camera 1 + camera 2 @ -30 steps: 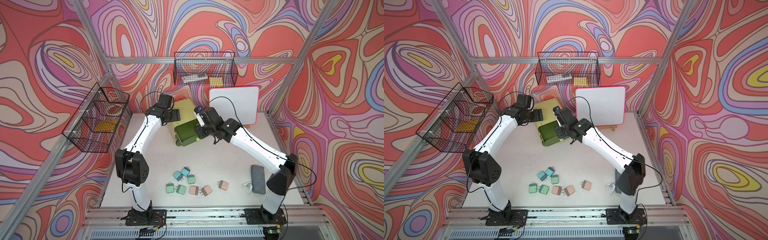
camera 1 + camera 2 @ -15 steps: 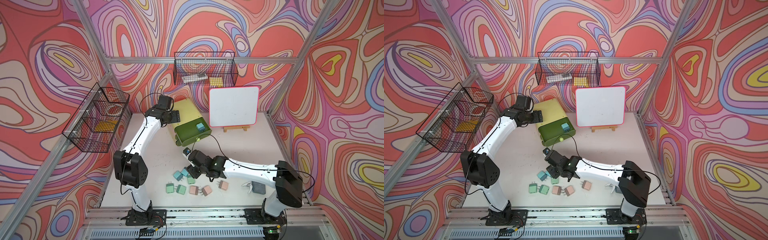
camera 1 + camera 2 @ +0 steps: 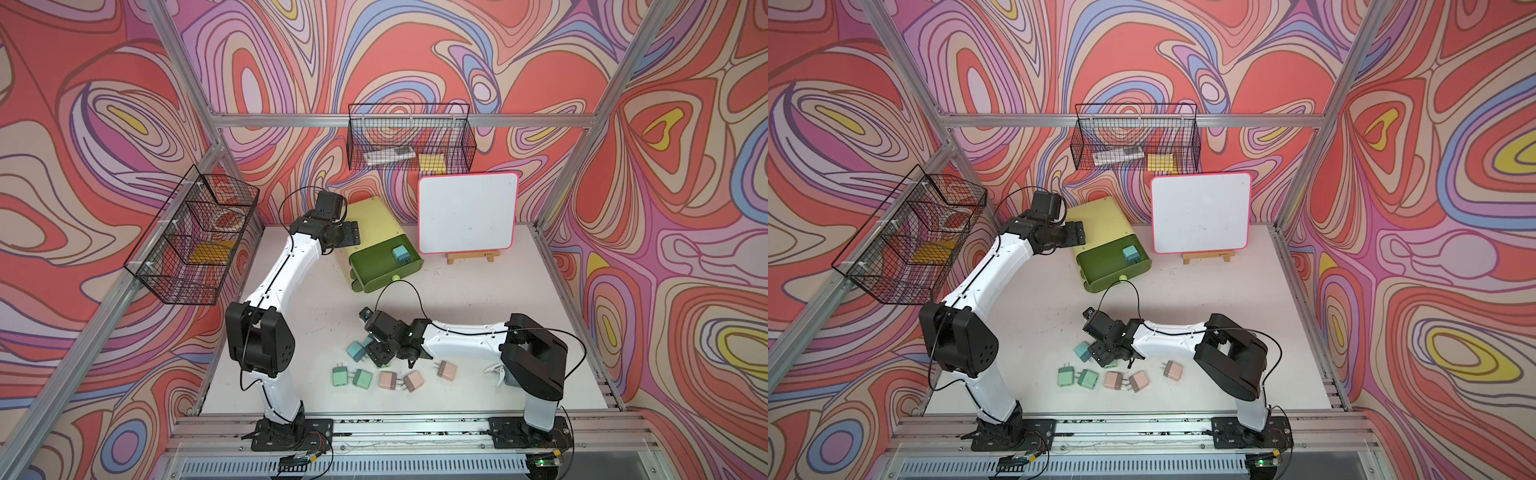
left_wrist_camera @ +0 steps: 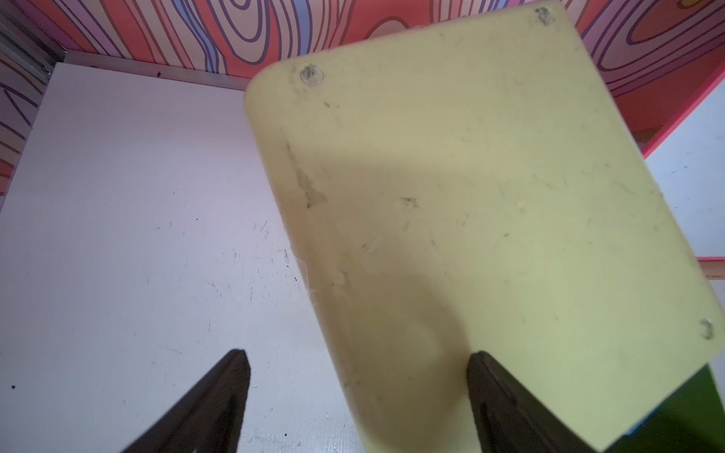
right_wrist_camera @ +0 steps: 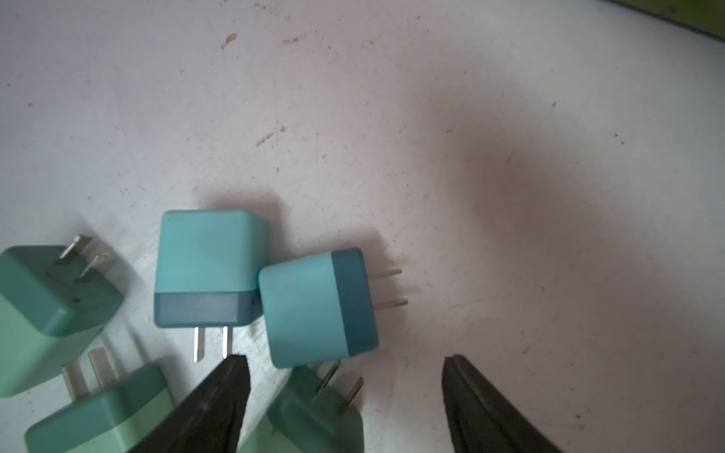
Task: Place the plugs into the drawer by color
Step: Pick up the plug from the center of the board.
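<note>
Meanwhile, right gripper [image 5: 344, 359] hangs open-jawed just above a teal plug [image 5: 317, 306]; left gripper [image 4: 357, 353], jaws apart, sits at the lime drawer chest [image 3: 376, 220] top edge.

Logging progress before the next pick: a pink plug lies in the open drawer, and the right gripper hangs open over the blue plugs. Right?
Not quite: the plug in the open drawer is blue, not pink, as both top views show. The right gripper does hang open over the blue plugs.
</note>
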